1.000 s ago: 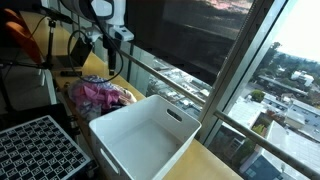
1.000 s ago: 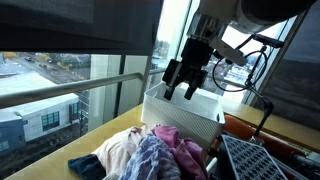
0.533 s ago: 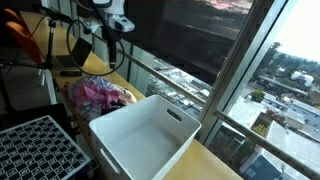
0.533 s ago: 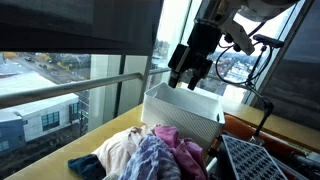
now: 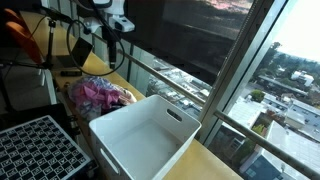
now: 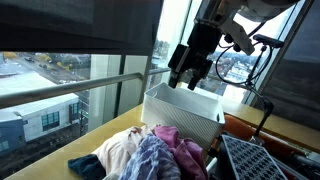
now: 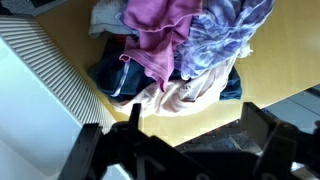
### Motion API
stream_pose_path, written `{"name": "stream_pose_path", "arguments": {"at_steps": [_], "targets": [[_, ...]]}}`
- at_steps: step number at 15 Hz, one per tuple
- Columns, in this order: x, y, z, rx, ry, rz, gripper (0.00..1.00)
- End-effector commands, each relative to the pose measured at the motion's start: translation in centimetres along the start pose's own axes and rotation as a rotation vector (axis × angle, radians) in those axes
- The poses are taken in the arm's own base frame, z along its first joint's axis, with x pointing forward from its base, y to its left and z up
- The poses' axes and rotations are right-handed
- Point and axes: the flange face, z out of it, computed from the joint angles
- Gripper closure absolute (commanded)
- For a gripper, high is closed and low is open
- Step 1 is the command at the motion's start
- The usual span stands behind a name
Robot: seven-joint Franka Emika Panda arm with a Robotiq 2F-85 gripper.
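Clothes pile lies heaped just beside the white bin on the wooden tabletop, its garments tangled over one another (pink, lilac and cream, with a dark blue piece underneath). The gripper hangs high above and to the side of the bin. Its jaws are spread wide, empty and pointed down, which probably lets the wrist view take in the whole heap.

The pile of clothes lies on the desk, just beside the bin. The gripper hangs above them. A grid tray sits beside both.
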Motion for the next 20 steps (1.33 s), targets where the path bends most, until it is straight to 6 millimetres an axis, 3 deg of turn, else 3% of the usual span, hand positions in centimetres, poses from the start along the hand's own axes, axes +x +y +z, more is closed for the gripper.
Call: {"name": "stream_pose_path", "arguments": {"at_steps": [1,12,14,16,18,20], "targets": [[0.0,0.0,-0.1,0.0,-0.001,0.0,0.0],[0.0,0.0,-0.1,0.0,-0.001,0.0,0.0],[-1.5,-2.6,3.1,-0.005,-0.008,-0.003,0.0],[-2.6,-4.4,7.4,-0.005,-0.03,0.006,0.0],[-3.7,-5.5,11.8,-0.004,-0.04,0.014,0.0],[-4.4,-5.5,16.7,-0.016,-0.043,0.022,0.0]]}}
